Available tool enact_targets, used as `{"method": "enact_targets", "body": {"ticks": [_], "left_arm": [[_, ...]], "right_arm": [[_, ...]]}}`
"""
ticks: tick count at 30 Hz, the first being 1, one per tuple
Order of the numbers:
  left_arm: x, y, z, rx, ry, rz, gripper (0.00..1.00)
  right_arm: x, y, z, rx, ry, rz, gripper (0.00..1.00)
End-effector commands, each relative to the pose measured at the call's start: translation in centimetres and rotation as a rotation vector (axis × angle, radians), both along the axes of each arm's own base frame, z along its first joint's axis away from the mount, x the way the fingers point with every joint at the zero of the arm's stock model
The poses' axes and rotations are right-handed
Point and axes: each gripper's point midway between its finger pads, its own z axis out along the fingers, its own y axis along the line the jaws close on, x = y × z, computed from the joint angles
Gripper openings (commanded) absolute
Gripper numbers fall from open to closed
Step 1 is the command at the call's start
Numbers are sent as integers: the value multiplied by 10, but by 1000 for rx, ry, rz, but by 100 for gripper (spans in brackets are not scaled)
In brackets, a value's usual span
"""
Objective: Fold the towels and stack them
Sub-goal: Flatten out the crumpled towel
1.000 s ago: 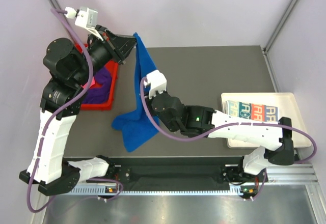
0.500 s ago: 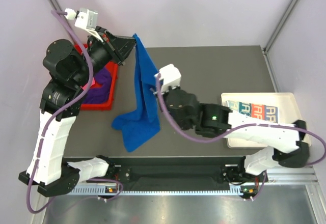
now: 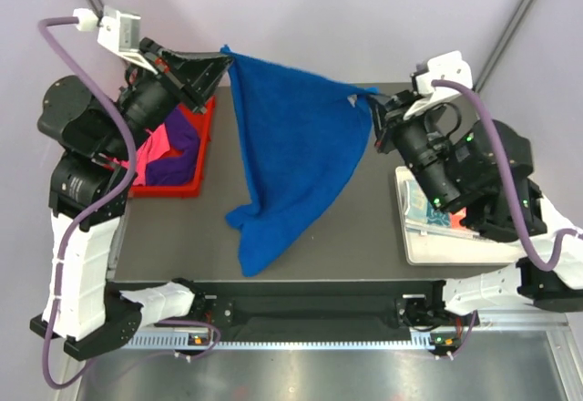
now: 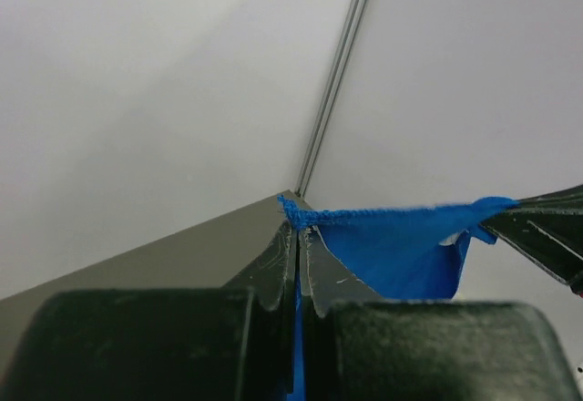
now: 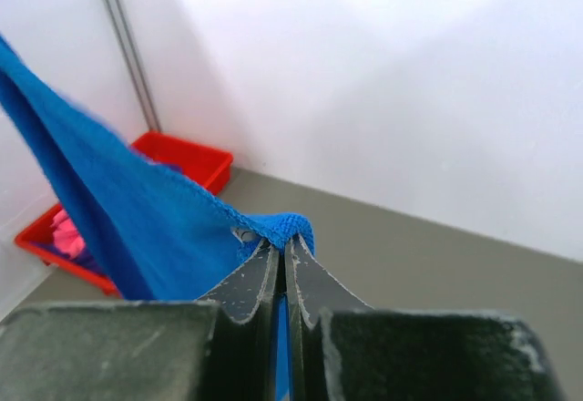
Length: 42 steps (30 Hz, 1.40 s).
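Left jaws and right jaws are pinching the top corners of the blue towel, holding that edge taut crosswise, tail draping onto the surface.

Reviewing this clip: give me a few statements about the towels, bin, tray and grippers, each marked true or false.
1. The left gripper and the right gripper each pinch a corner of the royal blue towel. True.
2. The royal blue towel lies folded flat on the table. False: it hangs spread out between the two grippers, with only its lower end reaching the table.
3. The red bin holds a pink towel and a purple towel. True.
4. The white tray has nothing in it. False: a cream lettered towel lies in it, partly hidden by the right arm.
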Motion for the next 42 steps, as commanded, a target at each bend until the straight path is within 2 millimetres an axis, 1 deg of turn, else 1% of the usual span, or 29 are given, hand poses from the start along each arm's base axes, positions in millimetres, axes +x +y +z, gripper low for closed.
{"method": "enact_targets", "body": {"ticks": [1,2,3,4,6,7,12,16,23,24,25,28,30,31,34,36,42], "left_arm": [[-34,14,48,-40,-176,-5,0],[-37,17,53,-46,-193,-2,0],[-40,18,56,-39,-206,-2,0],[-43,20,60,-42,-219,0,0],[-47,23,64,-47,-236,12,0],[-50,24,67,-48,-247,9,0],[-60,28,75,-54,-287,9,0],[-65,30,81,-55,-317,12,0],[-85,31,91,-45,-400,-23,0],[-91,31,94,-42,-422,-36,0],[-92,30,93,-39,-430,-45,0],[-114,32,100,-39,-507,-78,0],[-123,33,103,-35,-543,-93,0],[-131,35,108,-42,-573,-99,0],[-140,36,113,-45,-608,-111,0],[-137,35,113,-45,-605,-112,0],[-138,34,111,-41,-613,-115,0]], "right_arm": [[-3,-17,30,-37,-78,-21,0],[-4,-19,36,-33,-90,-15,0],[-4,-21,40,-42,-101,-18,0],[-5,-27,49,-26,-111,-20,0],[-6,-28,56,-31,-128,-13,0],[-8,-33,64,-14,-136,-13,0],[-12,-41,83,8,-170,0,0],[-15,-44,93,21,-185,8,0],[-26,-48,108,65,-215,81,0],[-28,-49,109,69,-217,88,0],[-29,-51,112,78,-221,96,0],[-36,-53,118,102,-234,139,0],[-40,-57,123,123,-248,167,0],[-42,-59,125,132,-253,176,0],[-45,-63,131,150,-267,195,0],[-48,-65,134,161,-273,208,0],[-54,-72,141,191,-294,247,0]]}}
